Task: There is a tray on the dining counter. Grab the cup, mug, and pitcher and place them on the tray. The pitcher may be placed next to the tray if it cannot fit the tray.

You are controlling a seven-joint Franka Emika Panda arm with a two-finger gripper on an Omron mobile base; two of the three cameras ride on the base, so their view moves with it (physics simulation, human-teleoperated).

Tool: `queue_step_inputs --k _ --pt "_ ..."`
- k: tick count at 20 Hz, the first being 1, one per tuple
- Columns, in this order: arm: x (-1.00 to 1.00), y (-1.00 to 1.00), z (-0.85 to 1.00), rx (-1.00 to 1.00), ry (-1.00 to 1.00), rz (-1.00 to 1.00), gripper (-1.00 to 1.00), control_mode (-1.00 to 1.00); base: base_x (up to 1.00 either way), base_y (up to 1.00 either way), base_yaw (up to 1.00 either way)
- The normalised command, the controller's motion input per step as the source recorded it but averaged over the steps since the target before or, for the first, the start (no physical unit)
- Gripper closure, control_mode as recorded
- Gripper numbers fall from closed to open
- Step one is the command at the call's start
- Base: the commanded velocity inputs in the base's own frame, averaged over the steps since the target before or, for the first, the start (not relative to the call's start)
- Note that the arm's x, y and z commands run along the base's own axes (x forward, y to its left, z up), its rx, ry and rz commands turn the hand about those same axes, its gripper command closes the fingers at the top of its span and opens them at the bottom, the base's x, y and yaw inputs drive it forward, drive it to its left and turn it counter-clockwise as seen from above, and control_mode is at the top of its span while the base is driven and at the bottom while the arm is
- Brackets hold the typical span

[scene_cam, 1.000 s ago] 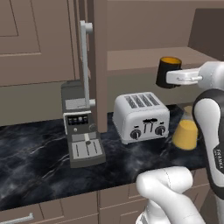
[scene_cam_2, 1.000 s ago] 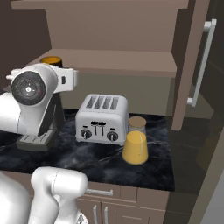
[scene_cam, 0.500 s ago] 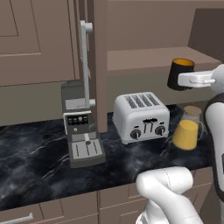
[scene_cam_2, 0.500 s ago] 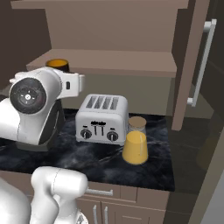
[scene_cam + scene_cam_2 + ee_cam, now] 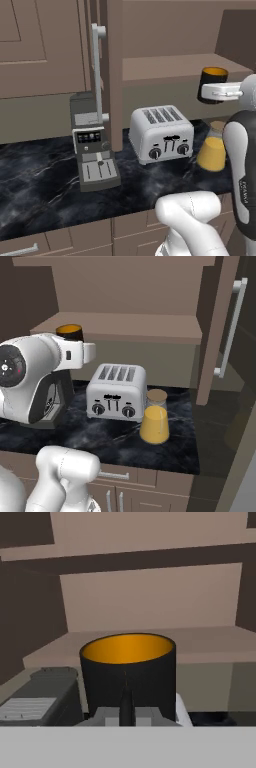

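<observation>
The mug (image 5: 128, 672) is black with an orange inside, and my gripper (image 5: 126, 701) is shut on its near side. It hangs in the air in front of the open cabinet shelf, above and right of the toaster, where the mug (image 5: 213, 82) is held in front of the white hand of my gripper (image 5: 216, 92). From the other side the mug (image 5: 70, 333) peeks out behind the arm. The pitcher (image 5: 212, 149) with orange liquid and a tan lid stands on the black marble counter, right of the toaster; the pitcher (image 5: 155, 418) is untouched. The tray, the cup and the dining counter are out of view.
A silver toaster (image 5: 161, 133) stands mid-counter and a grey coffee machine (image 5: 92, 140) to its left. Cabinet doors hang open: one edge (image 5: 101, 75) above the coffee machine, another door (image 5: 225, 331) at the right. A shelf (image 5: 125, 326) runs behind the mug.
The arm has carried the mug to the right and slightly down, away from the shelf. Toaster, pitcher and coffee machine have stayed put.
</observation>
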Motion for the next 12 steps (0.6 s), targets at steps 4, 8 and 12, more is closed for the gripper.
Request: queue_step_inputs --k 4,8,12 --pt "-0.01 0.0 -0.02 -0.02 0.0 -0.07 1.0 -1.0 0.0 0.0 0.0" --pt "-0.01 0.0 -0.08 -0.03 0.0 -0.03 1.0 -1.0 0.0 0.0 0.0" --pt "-0.01 0.0 -0.09 -0.03 0.0 0.0 1.0 -1.0 0.0 0.0 0.0"
